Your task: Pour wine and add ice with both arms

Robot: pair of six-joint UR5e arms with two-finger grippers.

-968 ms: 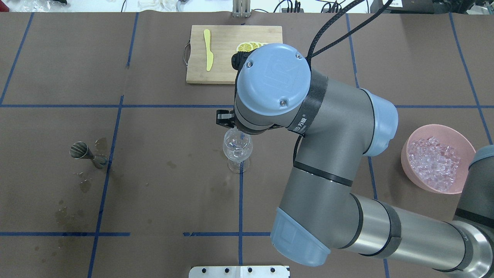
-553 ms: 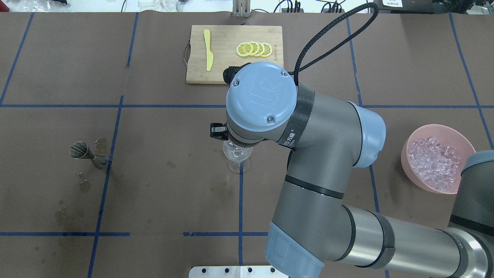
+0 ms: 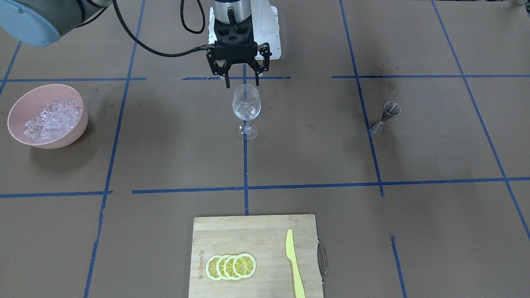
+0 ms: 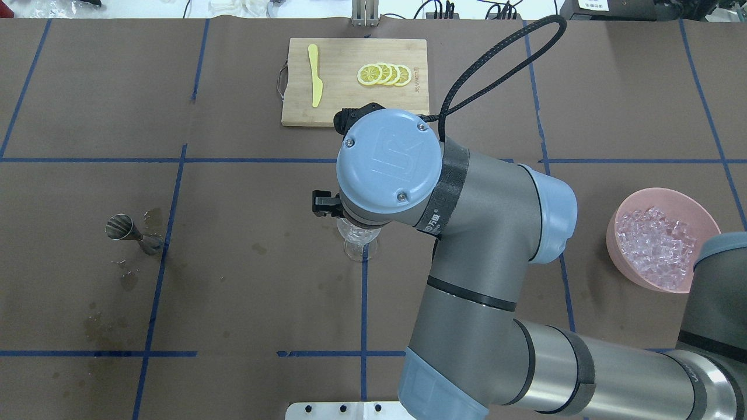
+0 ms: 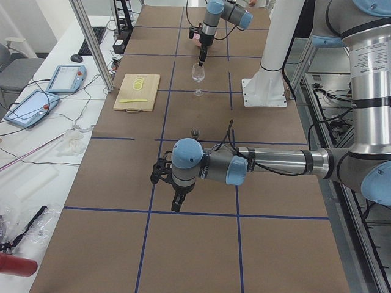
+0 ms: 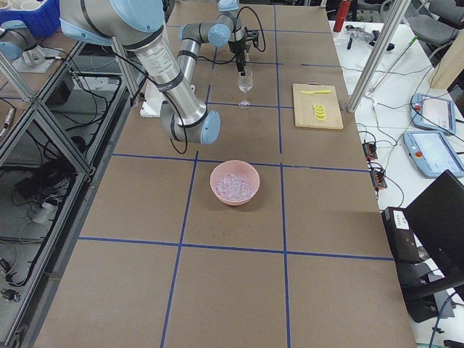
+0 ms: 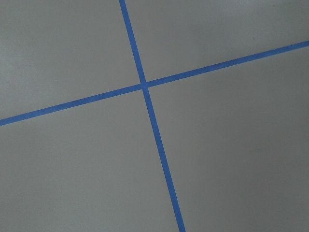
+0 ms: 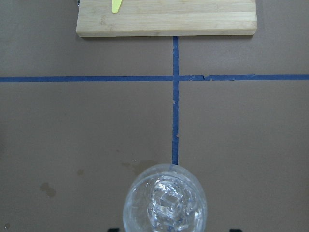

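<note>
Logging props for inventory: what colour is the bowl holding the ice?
Pink bowl, clearest in the front-facing view.

— What stands on the blue tape line (image 3: 245, 165)?
— A clear stemmed glass (image 3: 246, 108), upright. Farther along that line from the glass lies a wooden cutting board (image 3: 244, 236) carrying four overlapping lemon slices (image 3: 231, 266) and a yellow knife (image 3: 295, 265).
— And to the glass's sides?
— A pink bowl (image 3: 62, 142) well off one side, a metal jigger (image 3: 385, 116) amid wet stains (image 4: 153, 217) well off the other.

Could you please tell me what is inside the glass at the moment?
Clear ice chunks sit in the bowl of the glass. No dark liquid shows, though the ice and glare cover the very bottom in the wrist view.
</note>
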